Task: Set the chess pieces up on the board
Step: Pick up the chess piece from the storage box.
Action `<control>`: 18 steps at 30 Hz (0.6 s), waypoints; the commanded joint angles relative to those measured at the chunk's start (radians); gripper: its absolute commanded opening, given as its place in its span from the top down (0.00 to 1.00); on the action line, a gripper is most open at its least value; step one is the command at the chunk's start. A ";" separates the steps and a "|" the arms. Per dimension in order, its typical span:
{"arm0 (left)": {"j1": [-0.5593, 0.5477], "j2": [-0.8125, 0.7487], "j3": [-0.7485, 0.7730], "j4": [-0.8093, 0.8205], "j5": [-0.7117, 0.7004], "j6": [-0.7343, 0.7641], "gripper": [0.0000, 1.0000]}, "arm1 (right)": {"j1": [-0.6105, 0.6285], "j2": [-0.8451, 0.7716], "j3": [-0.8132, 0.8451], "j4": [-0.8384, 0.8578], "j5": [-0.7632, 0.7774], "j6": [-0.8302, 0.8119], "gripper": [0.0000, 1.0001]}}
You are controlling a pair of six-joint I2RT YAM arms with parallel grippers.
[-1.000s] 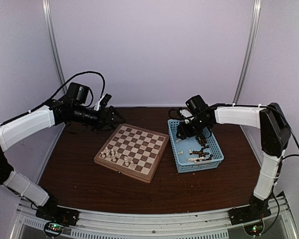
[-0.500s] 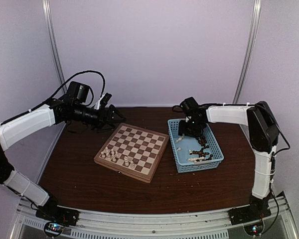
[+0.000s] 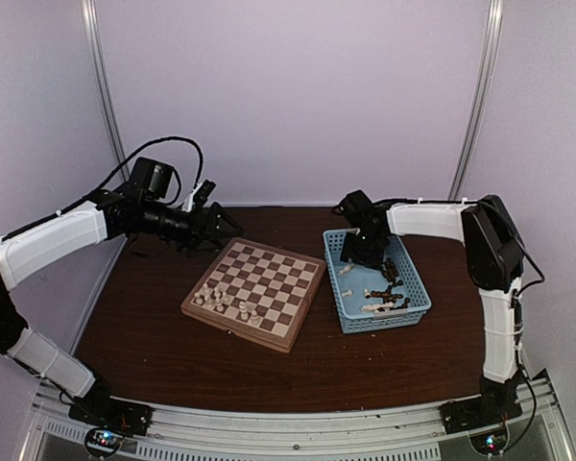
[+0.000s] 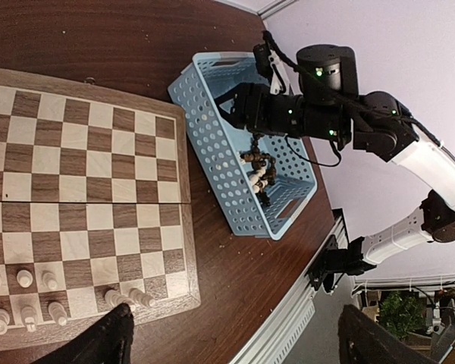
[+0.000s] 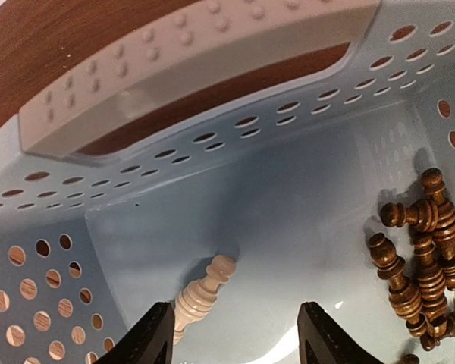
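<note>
A few white pieces (image 3: 221, 299) are standing along the board's (image 3: 269, 274) near-left edge, the rest are lying in the basket (image 4: 216, 152), where the right gripper (image 5: 235, 334) is hovering with released jaws, the left gripper (image 3: 221, 222) idling beside the board, jaws spread.

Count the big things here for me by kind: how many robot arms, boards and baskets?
Arms: 2, the left arm and the right arm
Boards: 1, the board
Baskets: 1, the basket
Total: 4
</note>
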 commanded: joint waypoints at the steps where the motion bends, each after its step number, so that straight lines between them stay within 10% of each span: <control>1: 0.006 0.007 0.011 0.002 0.006 0.010 0.06 | 0.008 0.044 0.040 -0.025 0.033 0.036 0.41; 18: 0.006 0.014 0.023 -0.010 0.004 0.020 0.06 | 0.026 0.131 0.111 -0.063 0.021 0.059 0.61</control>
